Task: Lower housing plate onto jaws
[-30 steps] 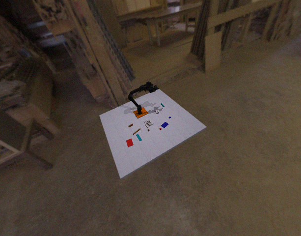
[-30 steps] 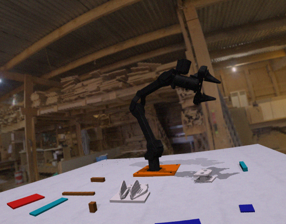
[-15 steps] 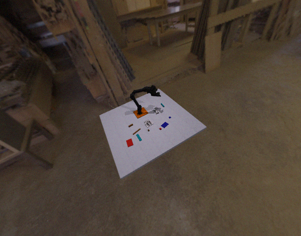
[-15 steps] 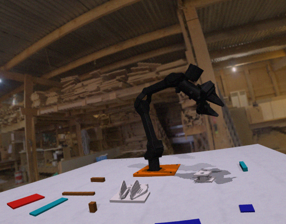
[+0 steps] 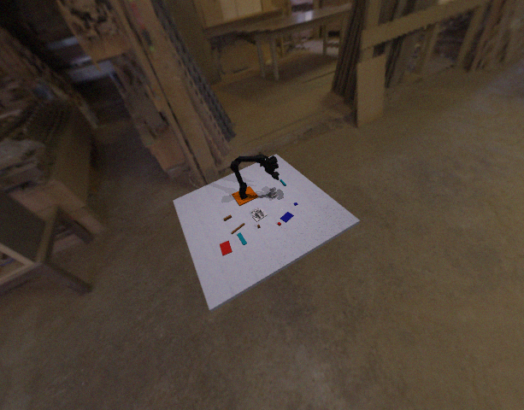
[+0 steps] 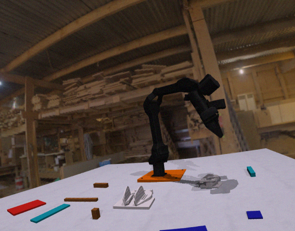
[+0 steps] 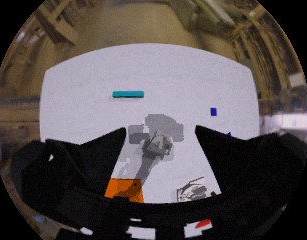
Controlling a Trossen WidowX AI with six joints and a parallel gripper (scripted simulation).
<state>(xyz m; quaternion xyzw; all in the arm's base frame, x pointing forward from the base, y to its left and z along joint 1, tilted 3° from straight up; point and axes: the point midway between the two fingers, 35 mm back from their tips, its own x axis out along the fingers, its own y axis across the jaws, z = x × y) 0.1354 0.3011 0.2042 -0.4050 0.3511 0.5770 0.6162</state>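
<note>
Exterior view: end effector (image 5: 277, 177) (image 6: 221, 136) (image 7: 160, 130), released, hangs above what looks like the plate (image 5: 273, 193) (image 6: 209, 181) (image 7: 160, 143) — a skewed grip could tilt it, jamming it over the base (image 5: 257, 214) (image 6: 132, 206) (image 7: 192, 193)

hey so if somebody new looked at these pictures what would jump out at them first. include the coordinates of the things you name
Probably the black arm (image 5: 238, 176) (image 6: 155, 121), bent over the white table (image 5: 270, 265) (image 6: 187, 213) from its orange base plate (image 5: 251, 192) (image 6: 145, 177), open fingers pointing down. Next, the bright red slab (image 5: 226, 248) (image 6: 26, 206), lying flat beside a long teal strip (image 5: 241, 238) (image 6: 50, 212).
</note>
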